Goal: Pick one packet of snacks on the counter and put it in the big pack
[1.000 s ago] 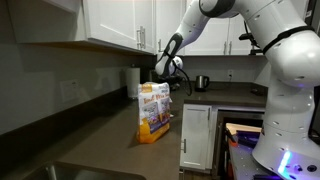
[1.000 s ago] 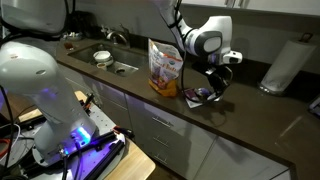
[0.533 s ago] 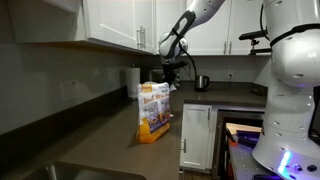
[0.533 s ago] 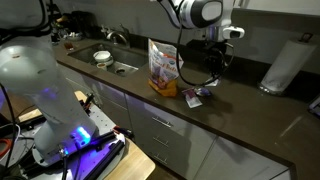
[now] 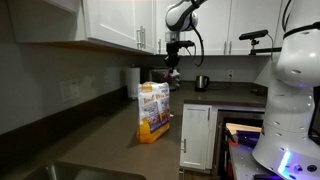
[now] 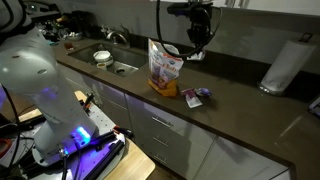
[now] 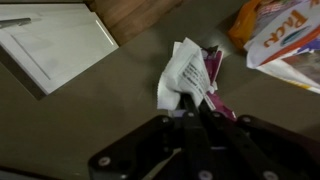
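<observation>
Holding snack packet [image 7: 183, 70] clenched in claw [image 7: 196, 110], high above bench [image 6: 250, 108]. Big pack [image 6: 165, 68] upright near front edge. Advise: centre over whitish top, descend slowly, release inside mouth.

Arm [image 5: 180, 15] high over counter level; gripper [image 7: 193, 112] pointing straight down; fingers [image 7: 184, 122] pressed together.

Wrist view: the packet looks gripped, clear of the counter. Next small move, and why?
Probably shift sideways toward the top of the big pack: the gripper, apparently shut on a packet, hangs above the counter beside the pack, not over its opening.
</observation>
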